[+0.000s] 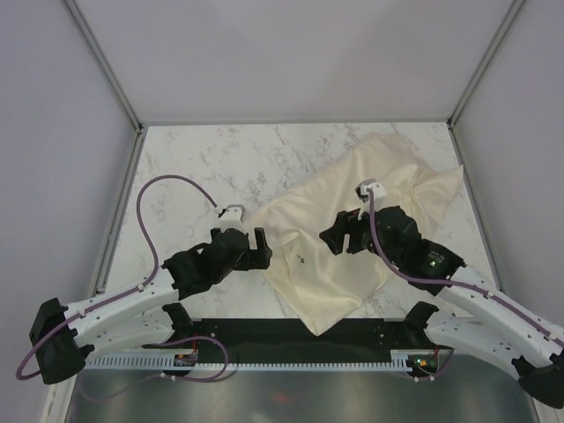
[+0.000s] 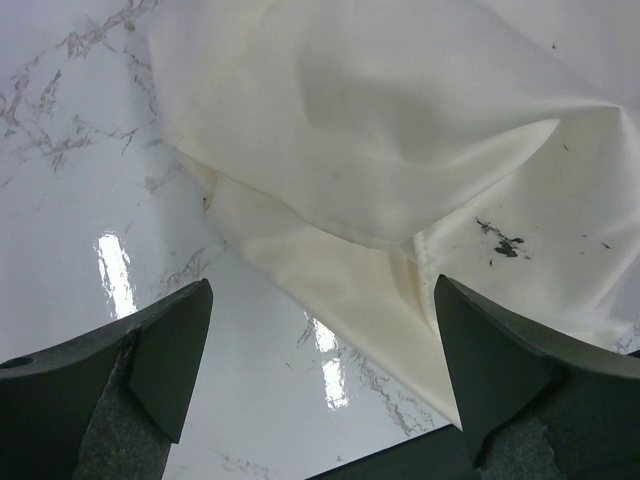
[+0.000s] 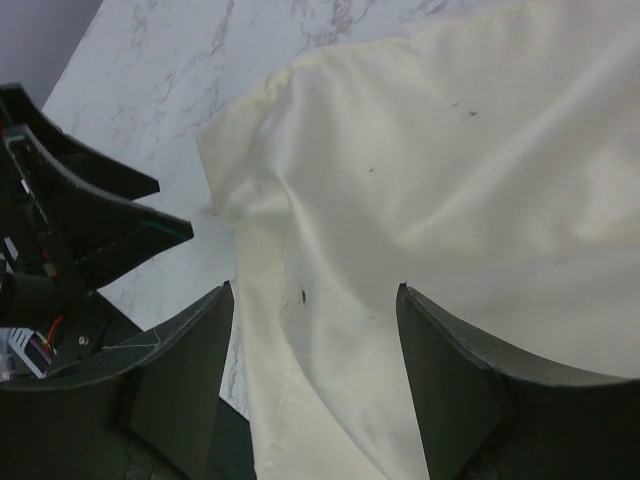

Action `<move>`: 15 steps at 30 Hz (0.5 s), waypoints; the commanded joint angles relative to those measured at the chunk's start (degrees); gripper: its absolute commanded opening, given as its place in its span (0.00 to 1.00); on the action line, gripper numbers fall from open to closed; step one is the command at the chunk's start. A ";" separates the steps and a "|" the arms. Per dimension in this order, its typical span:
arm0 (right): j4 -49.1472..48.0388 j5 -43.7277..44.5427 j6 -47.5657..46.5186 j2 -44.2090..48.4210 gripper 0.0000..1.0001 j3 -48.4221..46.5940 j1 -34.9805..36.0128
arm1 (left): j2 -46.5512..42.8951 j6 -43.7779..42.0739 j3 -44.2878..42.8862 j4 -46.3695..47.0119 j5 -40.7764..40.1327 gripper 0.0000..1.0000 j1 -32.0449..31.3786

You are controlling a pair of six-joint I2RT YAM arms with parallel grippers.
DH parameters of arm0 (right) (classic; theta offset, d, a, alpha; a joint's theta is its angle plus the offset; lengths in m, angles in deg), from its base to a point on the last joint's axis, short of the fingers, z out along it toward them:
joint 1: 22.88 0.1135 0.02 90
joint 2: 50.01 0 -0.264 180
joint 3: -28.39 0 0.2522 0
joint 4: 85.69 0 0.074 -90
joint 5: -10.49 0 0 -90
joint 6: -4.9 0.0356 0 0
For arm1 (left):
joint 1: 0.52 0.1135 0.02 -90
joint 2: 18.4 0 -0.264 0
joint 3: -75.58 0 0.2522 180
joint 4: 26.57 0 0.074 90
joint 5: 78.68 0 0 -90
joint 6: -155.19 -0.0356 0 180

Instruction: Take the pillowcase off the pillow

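Cream pillowcase (image 1: pixel 310 278), left end effector (image 1: pixel 262 248) released beside its edge, right end effector (image 1: pixel 331 236) released above it

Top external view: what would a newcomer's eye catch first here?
The big cream pillowcase lies spread on the marble table, right of centre, one corner reaching past the near edge. Both black grippers are open: the left gripper at its left edge, the right gripper above its middle.

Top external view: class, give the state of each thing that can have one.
pillowcase, lying rumpled, ungripped.
pillow, not visible on its own; cannot tell if still cased.
left tool, open, empty, at the pillowcase's left edge.
right tool, open, empty, over the pillowcase.
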 commanded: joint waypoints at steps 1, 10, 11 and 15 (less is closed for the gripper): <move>-2.51 12.49 5.26 -2.05 0.74 1.66 10.97 | -1.73 4.25 1.34 1.36 -2.55 1.00 0.08; -5.23 26.38 9.48 -13.13 0.74 3.51 23.68 | -4.37 5.22 3.98 1.54 -1.15 1.00 0.16; -5.93 27.26 9.83 -13.83 0.74 3.60 23.77 | -4.55 5.22 4.16 1.62 -0.88 1.00 0.16; -6.99 32.19 10.45 -16.99 0.75 3.69 23.77 | -5.33 5.22 5.03 1.54 -0.44 1.00 0.16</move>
